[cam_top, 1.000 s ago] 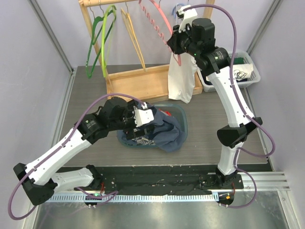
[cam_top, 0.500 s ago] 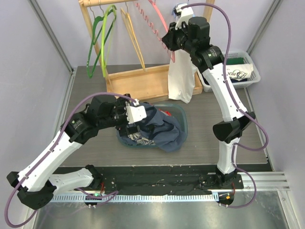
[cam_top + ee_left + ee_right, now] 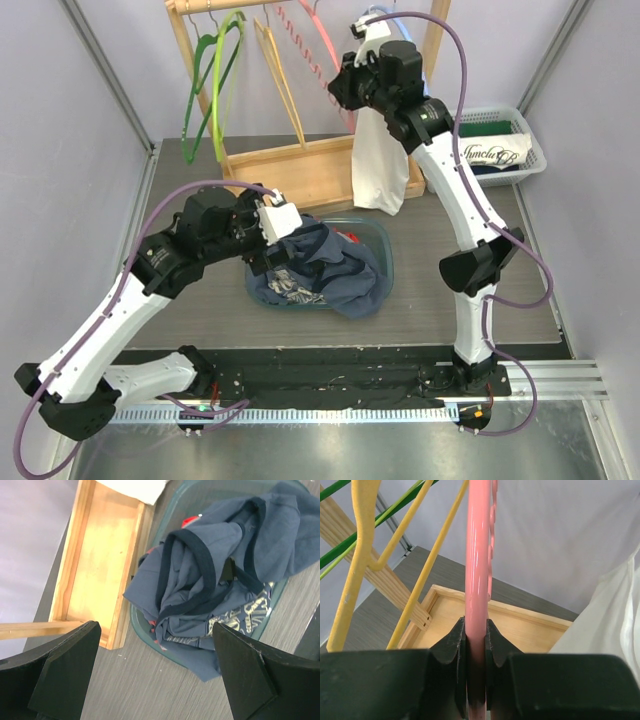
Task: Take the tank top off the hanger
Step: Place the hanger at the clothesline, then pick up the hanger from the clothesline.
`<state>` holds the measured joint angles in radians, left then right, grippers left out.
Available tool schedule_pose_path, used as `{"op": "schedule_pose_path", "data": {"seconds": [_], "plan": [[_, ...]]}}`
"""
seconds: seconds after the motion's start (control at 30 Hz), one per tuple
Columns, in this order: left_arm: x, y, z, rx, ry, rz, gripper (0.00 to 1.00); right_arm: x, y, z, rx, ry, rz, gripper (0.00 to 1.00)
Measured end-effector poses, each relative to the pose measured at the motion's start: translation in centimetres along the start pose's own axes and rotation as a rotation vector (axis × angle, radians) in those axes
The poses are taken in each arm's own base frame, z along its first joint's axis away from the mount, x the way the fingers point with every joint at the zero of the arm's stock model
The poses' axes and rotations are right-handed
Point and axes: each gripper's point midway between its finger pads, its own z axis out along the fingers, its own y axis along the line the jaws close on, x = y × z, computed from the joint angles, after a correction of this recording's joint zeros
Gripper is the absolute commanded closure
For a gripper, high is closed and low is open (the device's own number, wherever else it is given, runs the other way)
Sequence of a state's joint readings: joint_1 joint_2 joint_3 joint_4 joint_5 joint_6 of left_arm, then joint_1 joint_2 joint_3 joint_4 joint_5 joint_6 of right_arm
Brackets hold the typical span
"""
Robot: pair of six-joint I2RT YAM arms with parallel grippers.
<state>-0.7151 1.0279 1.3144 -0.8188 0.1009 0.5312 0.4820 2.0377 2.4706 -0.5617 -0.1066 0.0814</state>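
A blue tank top (image 3: 330,265) with dark trim lies crumpled in a teal basket (image 3: 385,245); it also shows in the left wrist view (image 3: 200,565). My left gripper (image 3: 272,250) is open and empty, hovering just above the basket's left side (image 3: 155,627). My right gripper (image 3: 345,88) is high at the rack, shut on a bare pink hanger (image 3: 325,40). In the right wrist view the jaws (image 3: 476,635) clamp the pink hanger's rod (image 3: 477,555).
A wooden rack with a tray base (image 3: 290,175) stands at the back, holding green hangers (image 3: 205,100) and a yellow hanger (image 3: 280,80). A white garment (image 3: 378,170) hangs at its right end. A white basket (image 3: 500,150) of clothes sits far right.
My left gripper has lifted up and back to the left, off the tank top in the basket. My right gripper has carried the pink hanger to the left along the rack.
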Motion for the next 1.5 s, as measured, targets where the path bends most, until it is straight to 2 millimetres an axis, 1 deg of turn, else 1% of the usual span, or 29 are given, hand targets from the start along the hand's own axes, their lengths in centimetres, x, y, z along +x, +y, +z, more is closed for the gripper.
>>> {"op": "schedule_pose_path", "data": {"seconds": [0.1,0.17,0.23,0.27,0.3,0.33,0.37,0.4,0.5,0.53,0.63,0.7,0.8,0.83,0.9,1.0,1.03,1.07,1.13,1.37,1.5], "plan": [[-0.6,0.6,0.2,-0.020,-0.017,-0.025,0.00,0.0,1.1,0.4,0.003,-0.006,-0.023,0.99],[-0.7,0.9,0.3,-0.031,-0.024,-0.035,0.00,0.2,2.1,0.8,-0.001,-0.006,-0.035,0.99],[-0.8,1.1,0.3,-0.038,-0.028,-0.042,0.00,0.6,2.6,1.0,0.001,-0.001,-0.042,0.99],[-0.9,1.2,0.4,-0.042,-0.030,-0.049,0.00,0.7,2.9,1.1,-0.004,0.002,-0.046,0.93],[-0.9,1.2,0.4,-0.045,-0.032,-0.054,0.00,0.8,3.2,1.1,-0.010,0.003,-0.050,0.70],[-0.9,1.4,0.4,-0.049,-0.034,-0.059,0.00,0.9,3.3,1.1,-0.009,0.005,-0.054,0.59],[-1.0,1.5,0.4,-0.055,-0.036,-0.064,0.00,0.8,3.3,1.1,-0.003,0.002,-0.062,0.52],[-1.0,1.6,0.4,-0.059,-0.038,-0.071,0.00,0.7,3.1,1.0,0.006,0.001,-0.064,0.43],[-1.1,1.9,0.4,-0.073,-0.043,-0.094,0.00,0.4,2.2,0.0,0.042,0.004,-0.074,0.33],[-1.1,2.0,0.4,-0.077,-0.045,-0.100,0.00,0.1,1.9,-0.5,0.054,0.002,-0.080,0.31],[-1.2,2.3,0.4,-0.090,-0.054,-0.127,0.00,-2.0,0.9,-3.2,0.088,-0.029,-0.089,0.28],[-1.3,2.5,0.4,-0.098,-0.060,-0.148,0.00,-4.2,0.2,-5.7,0.110,-0.073,-0.092,0.27],[-1.4,2.9,0.3,-0.114,-0.070,-0.184,0.00,-7.6,-0.9,-9.8,0.148,-0.149,-0.098,0.26],[-1.4,3.0,0.2,-0.120,-0.073,-0.195,0.00,-9.1,-1.6,-11.7,0.169,-0.185,-0.102,0.26],[-1.6,3.2,0.0,-0.129,-0.083,-0.220,0.00,-11.3,-3.1,-15.0,0.216,-0.246,-0.106,0.25],[-1.8,3.3,-0.2,-0.131,-0.098,-0.253,0.00,-13.1,-4.9,-17.7,0.270,-0.300,-0.108,0.24],[-1.8,3.3,-0.3,-0.130,-0.104,-0.267,0.00,-13.4,-5.3,-18.2,0.280,-0.310,-0.108,0.24],[-1.8,3.4,-0.4,-0.131,-0.108,-0.274,0.00,-13.5,-6.3,-18.4,0.304,-0.312,-0.108,0.23],[-1.9,3.5,-0.5,-0.131,-0.119,-0.304,0.00,-13.0,-7.7,-18.2,0.332,-0.296,-0.107,0.22],[-1.6,3.8,-1.2,-0.141,-0.156,-0.413,0.00,-8.3,-11.9,-14.7,0.358,-0.160,-0.090,0.17],[-1.2,3.7,-1.4,-0.144,-0.175,-0.476,0.00,-7.1,-13.5,-13.9,0.356,-0.126,-0.082,0.17]]}}
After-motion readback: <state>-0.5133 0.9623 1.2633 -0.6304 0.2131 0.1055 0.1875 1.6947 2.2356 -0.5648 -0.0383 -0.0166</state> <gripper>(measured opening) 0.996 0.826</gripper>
